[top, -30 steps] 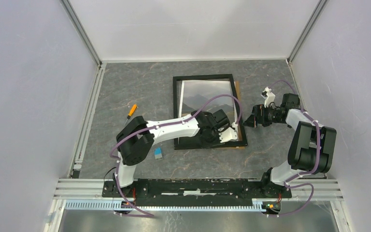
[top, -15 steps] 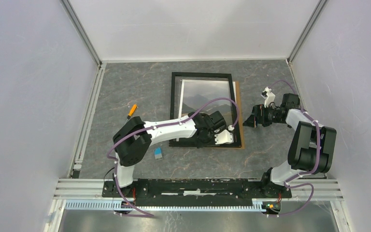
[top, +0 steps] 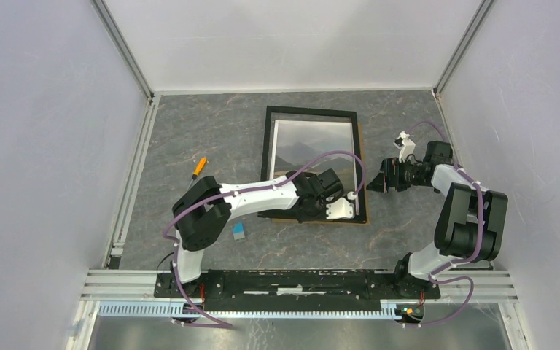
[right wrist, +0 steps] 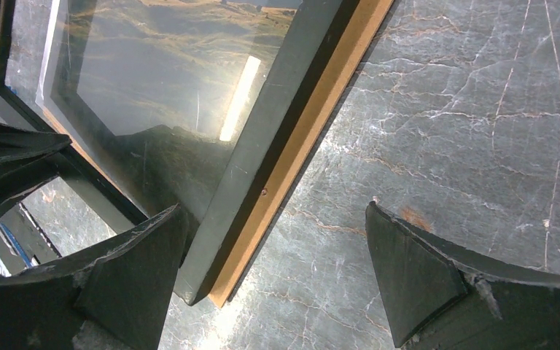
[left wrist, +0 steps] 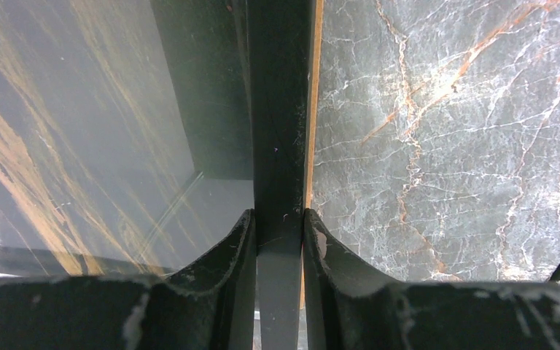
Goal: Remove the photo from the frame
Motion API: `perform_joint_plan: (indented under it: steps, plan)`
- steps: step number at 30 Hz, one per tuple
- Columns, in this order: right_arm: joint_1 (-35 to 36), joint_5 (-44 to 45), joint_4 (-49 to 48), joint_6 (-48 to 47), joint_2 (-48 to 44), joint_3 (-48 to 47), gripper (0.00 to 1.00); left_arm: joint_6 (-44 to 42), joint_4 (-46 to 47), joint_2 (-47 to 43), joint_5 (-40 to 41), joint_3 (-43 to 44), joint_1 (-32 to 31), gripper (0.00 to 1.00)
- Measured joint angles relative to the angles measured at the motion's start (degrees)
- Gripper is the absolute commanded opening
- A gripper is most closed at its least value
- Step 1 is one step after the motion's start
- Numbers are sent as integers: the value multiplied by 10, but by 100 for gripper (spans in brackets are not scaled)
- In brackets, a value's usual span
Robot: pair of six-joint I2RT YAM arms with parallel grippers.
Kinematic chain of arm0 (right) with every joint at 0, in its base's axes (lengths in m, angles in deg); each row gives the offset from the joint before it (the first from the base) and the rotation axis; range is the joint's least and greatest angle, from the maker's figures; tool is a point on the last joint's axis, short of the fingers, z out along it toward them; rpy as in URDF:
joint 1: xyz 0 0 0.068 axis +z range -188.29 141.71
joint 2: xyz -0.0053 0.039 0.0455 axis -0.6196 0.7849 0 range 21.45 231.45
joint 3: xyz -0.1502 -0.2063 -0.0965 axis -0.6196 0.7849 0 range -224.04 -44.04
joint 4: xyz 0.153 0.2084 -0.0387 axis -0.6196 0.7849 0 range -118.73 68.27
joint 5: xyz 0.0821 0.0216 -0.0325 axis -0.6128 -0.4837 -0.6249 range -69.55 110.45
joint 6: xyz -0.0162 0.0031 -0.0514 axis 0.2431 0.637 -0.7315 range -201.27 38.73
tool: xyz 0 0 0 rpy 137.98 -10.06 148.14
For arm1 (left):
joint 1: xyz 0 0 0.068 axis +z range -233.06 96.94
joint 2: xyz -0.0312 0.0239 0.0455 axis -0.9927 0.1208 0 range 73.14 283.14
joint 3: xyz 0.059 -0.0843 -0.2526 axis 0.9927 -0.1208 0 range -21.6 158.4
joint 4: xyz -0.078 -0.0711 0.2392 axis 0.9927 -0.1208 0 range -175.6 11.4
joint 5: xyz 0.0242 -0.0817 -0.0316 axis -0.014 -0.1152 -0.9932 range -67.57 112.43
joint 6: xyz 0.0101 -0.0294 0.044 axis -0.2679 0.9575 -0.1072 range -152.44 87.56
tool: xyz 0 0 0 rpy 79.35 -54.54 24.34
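On the desk (top: pixel 189 124), the left claw (left wrist: pixel 278 219) pinches the frame (top: pixel 312 111) by its black edge. Meanwhile the right claw (right wrist: pixel 275 211) gapes wide at its right side.

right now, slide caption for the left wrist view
Left jaws clamp the black edge of the frame, marbled table alongside

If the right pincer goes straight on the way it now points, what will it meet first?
Probably the frame, at its black right border with the wooden rim; that edge shows between the jaws of the open right pincer. Depth is unclear.
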State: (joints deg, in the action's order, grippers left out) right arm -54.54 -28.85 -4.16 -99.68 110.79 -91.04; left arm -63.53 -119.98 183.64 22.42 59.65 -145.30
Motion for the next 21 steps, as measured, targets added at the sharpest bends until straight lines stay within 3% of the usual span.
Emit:
perform_joint_plan:
  steps: [21]
  plan:
    - [0, 0, 2, -1, 5, 0, 98, -10, 35, 0, 0, -41, 19, 2]
